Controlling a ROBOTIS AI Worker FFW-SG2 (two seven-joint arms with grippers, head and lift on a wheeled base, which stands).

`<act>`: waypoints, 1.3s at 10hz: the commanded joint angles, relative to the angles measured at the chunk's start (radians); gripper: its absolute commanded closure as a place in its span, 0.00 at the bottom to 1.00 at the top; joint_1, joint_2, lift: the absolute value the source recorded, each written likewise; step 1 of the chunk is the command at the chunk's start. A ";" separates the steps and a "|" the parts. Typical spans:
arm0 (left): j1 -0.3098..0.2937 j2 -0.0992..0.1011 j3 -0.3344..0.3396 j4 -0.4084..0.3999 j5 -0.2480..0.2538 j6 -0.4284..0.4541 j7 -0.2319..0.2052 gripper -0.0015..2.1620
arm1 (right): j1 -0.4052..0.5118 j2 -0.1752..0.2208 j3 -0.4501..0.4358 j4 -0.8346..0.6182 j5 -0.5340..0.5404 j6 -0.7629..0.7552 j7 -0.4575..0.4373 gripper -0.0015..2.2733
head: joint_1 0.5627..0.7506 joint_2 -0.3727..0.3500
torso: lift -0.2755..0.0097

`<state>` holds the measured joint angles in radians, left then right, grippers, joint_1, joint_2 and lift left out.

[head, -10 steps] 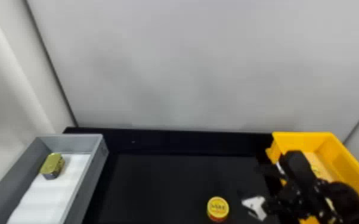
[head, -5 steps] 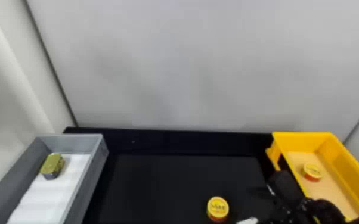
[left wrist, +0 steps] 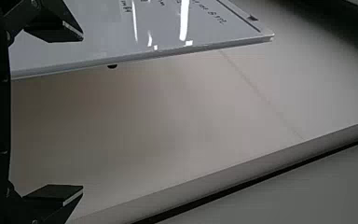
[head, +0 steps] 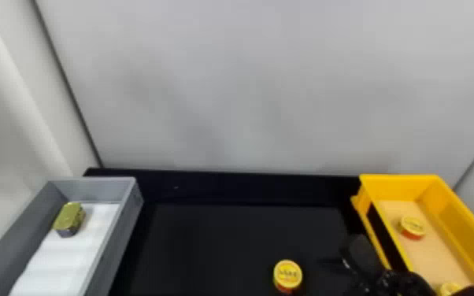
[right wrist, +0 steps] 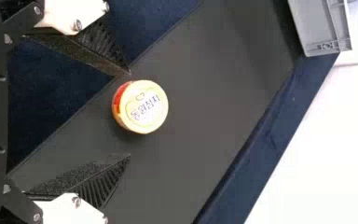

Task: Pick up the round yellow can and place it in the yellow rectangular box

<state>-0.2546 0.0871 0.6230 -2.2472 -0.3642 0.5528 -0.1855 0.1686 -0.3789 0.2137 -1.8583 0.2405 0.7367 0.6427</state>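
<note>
Two right fingers (right wrist: 108,52) stand spread, the yellow can (right wrist: 147,107) in line with their gap, untouched.

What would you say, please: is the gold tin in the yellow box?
No, the gold tin lies in the grey box on the left.

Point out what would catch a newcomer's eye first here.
The bright yellow rectangular box at the head view's right would probably stand out first. Next might come the round yellow can on the black table, near the open right gripper. At the left, a gold tin gleams in a grey box.
</note>
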 commanded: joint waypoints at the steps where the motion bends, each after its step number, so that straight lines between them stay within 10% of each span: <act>1: 0.002 -0.003 0.000 0.000 0.001 0.000 0.000 0.06 | -0.015 0.008 0.021 0.027 0.000 0.000 -0.001 0.08 | 0.35 0.53 | 0.77; 13: 0.005 -0.013 0.005 0.000 0.001 -0.014 0.000 0.06 | -0.081 0.037 0.067 0.134 -0.015 -0.055 0.003 0.06 | 0.35 0.53 | 0.77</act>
<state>-0.2510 0.0749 0.6268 -2.2472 -0.3635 0.5407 -0.1855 0.0879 -0.3388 0.2841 -1.7289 0.2256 0.6824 0.6451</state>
